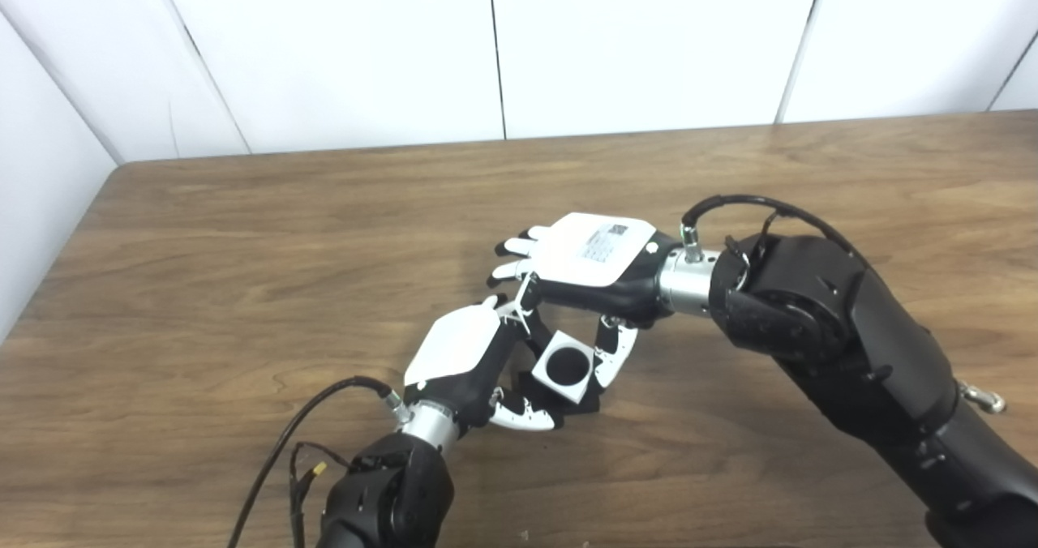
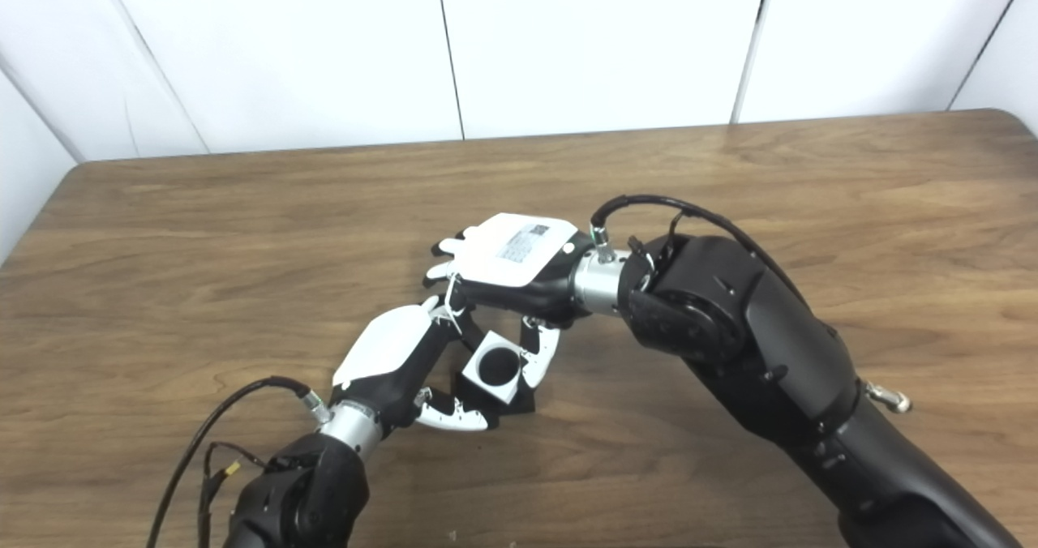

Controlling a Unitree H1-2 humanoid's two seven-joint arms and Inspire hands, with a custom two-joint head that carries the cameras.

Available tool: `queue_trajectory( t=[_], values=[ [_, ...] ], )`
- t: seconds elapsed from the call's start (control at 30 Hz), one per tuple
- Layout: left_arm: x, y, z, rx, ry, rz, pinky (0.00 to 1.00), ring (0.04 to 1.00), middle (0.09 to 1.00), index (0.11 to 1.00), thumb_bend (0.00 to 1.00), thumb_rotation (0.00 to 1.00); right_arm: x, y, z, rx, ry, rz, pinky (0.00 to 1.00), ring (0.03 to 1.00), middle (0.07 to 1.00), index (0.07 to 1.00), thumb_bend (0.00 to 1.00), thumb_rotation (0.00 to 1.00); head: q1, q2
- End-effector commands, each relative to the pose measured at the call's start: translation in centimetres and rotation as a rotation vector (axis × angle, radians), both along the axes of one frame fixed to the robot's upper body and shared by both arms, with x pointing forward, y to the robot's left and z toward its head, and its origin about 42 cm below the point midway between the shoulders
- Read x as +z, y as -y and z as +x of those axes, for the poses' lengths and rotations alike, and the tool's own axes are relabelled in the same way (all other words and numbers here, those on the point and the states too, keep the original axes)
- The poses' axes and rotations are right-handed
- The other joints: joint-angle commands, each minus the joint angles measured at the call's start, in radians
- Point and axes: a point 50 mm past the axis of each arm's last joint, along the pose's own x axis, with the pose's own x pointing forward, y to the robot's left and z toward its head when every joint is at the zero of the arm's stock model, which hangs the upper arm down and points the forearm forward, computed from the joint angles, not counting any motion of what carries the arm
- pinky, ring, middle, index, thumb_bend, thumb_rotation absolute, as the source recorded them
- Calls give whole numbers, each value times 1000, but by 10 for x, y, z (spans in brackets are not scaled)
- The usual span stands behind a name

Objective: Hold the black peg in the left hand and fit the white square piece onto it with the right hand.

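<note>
The black peg shows as a dark round face inside the white square piece and a dark base beneath it; its shaft is hidden. The left robot hand covers some of its own fingers with its white back, but its part-open grip can be seen. The right robot hand shows its fingertips past its white back. Both forearms run off the bottom edge.

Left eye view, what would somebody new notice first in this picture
The two hands meeting at the middle of the wooden table: the left hand and right hand close together around a white square piece. A black round shape fills its centre, likely the black peg. Behind them stand plain white wall panels.
</note>
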Motion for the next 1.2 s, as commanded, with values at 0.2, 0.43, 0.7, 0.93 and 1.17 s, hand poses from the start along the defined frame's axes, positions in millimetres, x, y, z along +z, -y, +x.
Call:
queue_trajectory(
  t=[0.2,0.43,0.7,0.93,1.17],
  values=[
    [4,6,3,-3,29,12,1000,1000,932,490,517,60,18,2,8,16,69,30,1000,1000,925,487,523,137,4,0],
    [5,4,3,2,31,29,995,1000,936,491,517,62,14,3,9,7,63,33,1000,1000,921,487,525,136,6,1],
    [7,5,3,2,26,29,995,1000,937,491,516,63,11,7,9,-4,63,16,1000,1000,929,490,525,139,4,5],
    [6,6,3,2,28,33,980,1000,937,491,516,64,8,9,10,-28,57,0,1000,1000,938,615,866,213,7,4],
    [7,7,3,5,26,36,989,1000,935,491,516,64,7,10,13,-37,51,0,1000,1000,939,633,940,277,10,5]
  ],
)
